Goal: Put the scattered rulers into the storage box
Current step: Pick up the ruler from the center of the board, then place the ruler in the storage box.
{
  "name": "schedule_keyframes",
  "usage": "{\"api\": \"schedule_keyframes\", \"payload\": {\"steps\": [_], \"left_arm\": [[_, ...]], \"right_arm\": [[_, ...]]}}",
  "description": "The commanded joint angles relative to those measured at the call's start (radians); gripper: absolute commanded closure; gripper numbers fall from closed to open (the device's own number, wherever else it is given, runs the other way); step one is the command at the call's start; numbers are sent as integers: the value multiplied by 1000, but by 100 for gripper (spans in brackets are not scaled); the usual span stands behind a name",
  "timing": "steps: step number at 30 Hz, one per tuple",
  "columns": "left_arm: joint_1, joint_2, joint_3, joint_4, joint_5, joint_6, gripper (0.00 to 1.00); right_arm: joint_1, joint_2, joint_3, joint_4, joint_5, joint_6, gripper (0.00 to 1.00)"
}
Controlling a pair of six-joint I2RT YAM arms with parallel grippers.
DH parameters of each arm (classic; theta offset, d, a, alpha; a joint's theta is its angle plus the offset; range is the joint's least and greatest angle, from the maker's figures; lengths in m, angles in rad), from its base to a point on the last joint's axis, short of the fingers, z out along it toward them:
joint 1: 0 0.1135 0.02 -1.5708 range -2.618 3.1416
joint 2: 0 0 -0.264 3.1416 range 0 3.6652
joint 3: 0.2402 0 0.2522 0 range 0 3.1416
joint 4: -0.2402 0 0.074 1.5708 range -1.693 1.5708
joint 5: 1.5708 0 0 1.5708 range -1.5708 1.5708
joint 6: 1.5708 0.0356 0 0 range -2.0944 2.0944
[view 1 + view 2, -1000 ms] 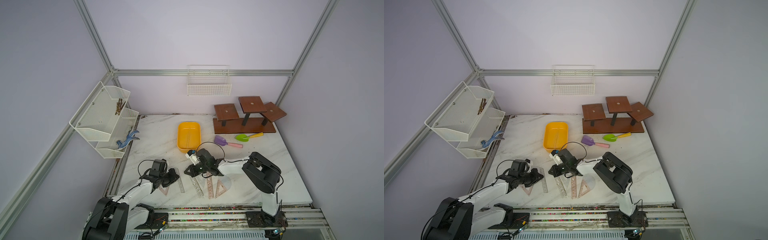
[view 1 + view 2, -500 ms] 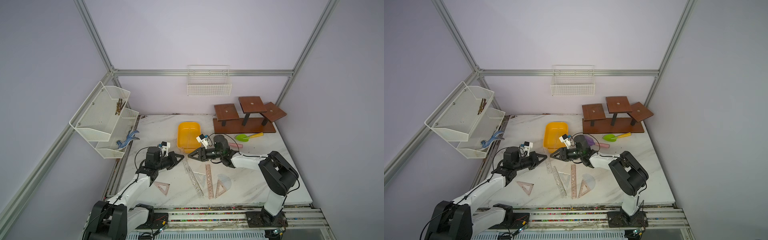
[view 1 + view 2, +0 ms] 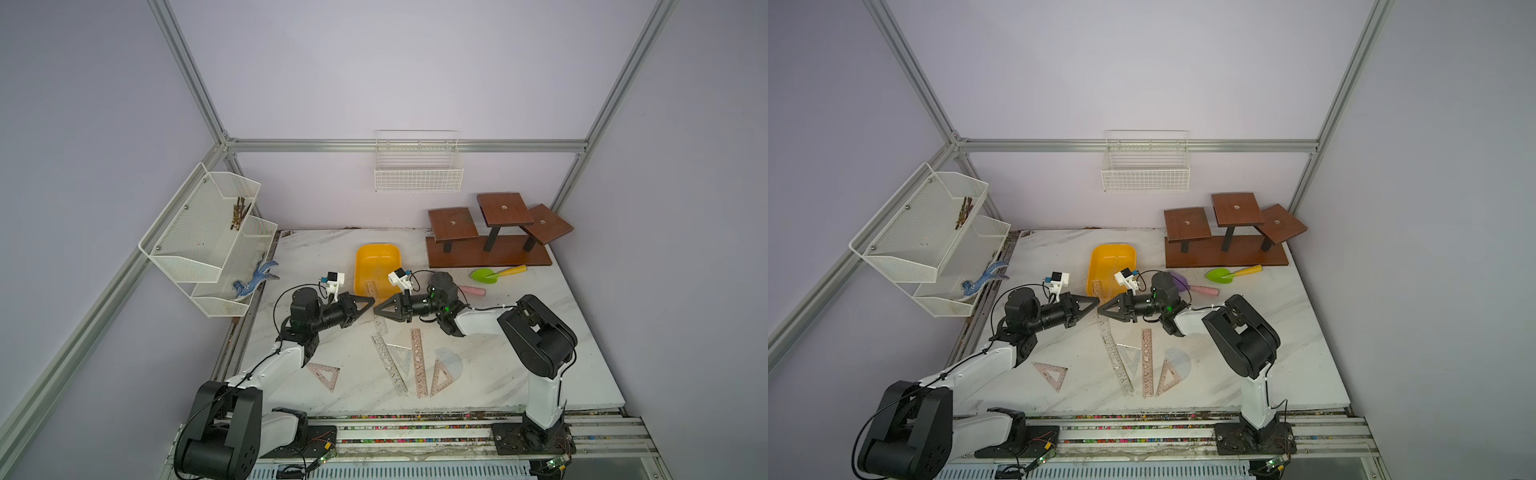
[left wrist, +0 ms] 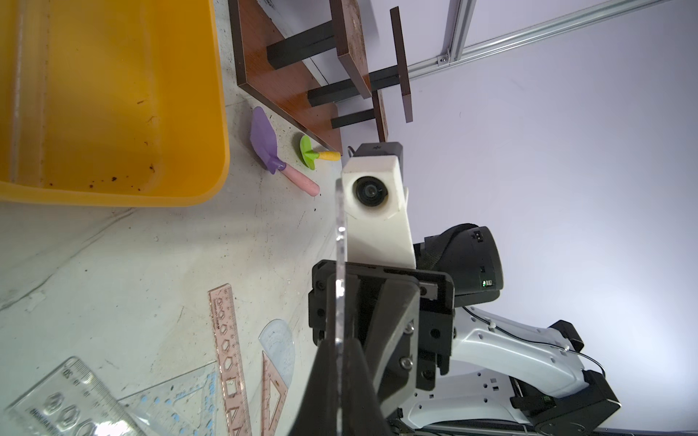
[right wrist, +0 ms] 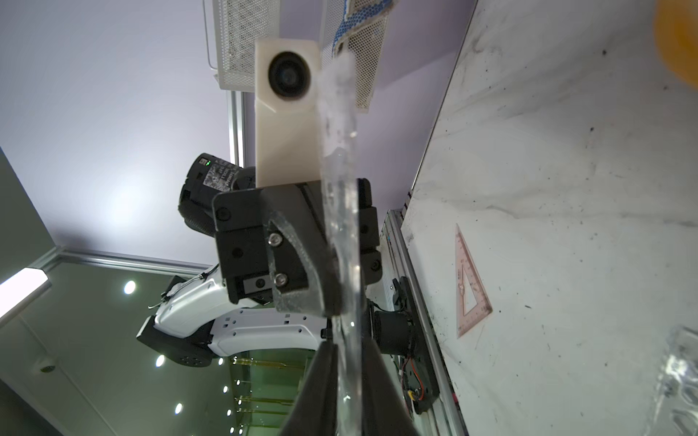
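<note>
Two claws at one clear ruler (image 4: 340,245), just short of the yellow box (image 3: 378,259).
The left claw (image 3: 370,300) and right claw (image 3: 377,309) meet tip to tip, the left clamped and the right closing on the clear ruler, which is held flat with its far end over the box's near rim. Both forearms reach low and level, pointing inward. Our judgement: let one claw alone carry it, free the other cleanly, then tip the far end down so the slick plastic slides in without catching the rim. The pink ruler (image 3: 418,357) lies flat nearer the arm bases.

Right pincer (image 3: 376,310) joining left pincer (image 3: 370,300) on ruler (image 4: 341,241).
</note>
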Motion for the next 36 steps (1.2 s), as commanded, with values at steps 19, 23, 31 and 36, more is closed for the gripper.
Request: {"api": "schedule_keyframes", "payload": {"steps": [19,23,31,36], "left_arm": [[109,115,490,-920,-438,629,36],[109,168,502,-943,-453,634,36],[109,219,477,-939,-449,623,36],[110,212,468,-935,-444,619,36]], "right_arm": [[-35,449,1016,-1186,762,-610,100],[-12,555,1172,-1264,808,-637,100],[12,633,1210,-1259,767,-616,99],[20,659,1229,-1266,729,-625,97]]}}
